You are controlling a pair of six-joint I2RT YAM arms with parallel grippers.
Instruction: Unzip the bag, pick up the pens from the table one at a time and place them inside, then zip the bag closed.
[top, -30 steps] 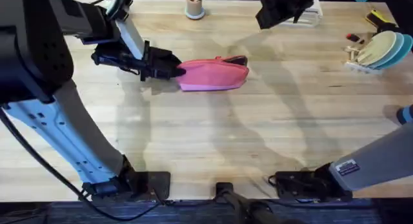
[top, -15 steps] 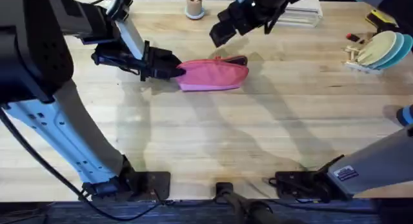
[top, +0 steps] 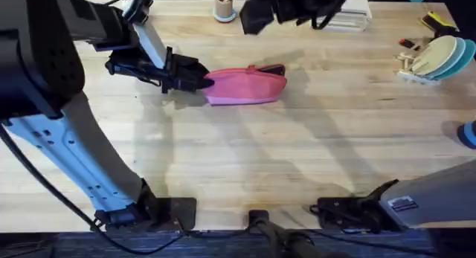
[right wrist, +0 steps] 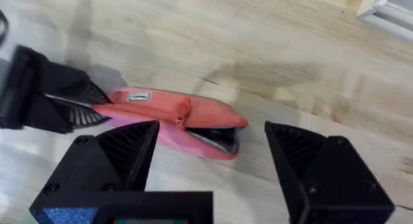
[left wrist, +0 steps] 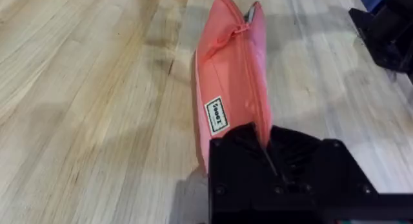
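**Left arm pins the pouch's end while the right gripper hangs open above it**

The table (top: pixel 297 154) takes up most of the overhead view, its pale planks running left to right. The left arm rises large and dark from the lower left and reaches across toward the middle of the far half. The right arm's base sits at the lower right, and its gripper (top: pixel 286 7) hangs high near the far edge, dark and blurred under the camera.

The bag (top: pixel 245 85) lies on its side on the table, long axis left to right, just beyond the centre. The left gripper (top: pixel 199 79) is clamped onto the bag's left end; in the left wrist view the black fingers (left wrist: pixel 242 143) close around the pink fabric beside a small white label (left wrist: pixel 217 113). The zipper line runs along the top seam, and the far right end gapes a little, showing a dark opening (right wrist: pixel 216 137).

In the right wrist view the right gripper's two fingers (right wrist: pixel 126 150) stand wide apart, holding nothing, with the bag lying on the table below and between them.

A cup (top: pixel 224 5) stands at the far edge and a rack of plates (top: pixel 439 57) at the right side.
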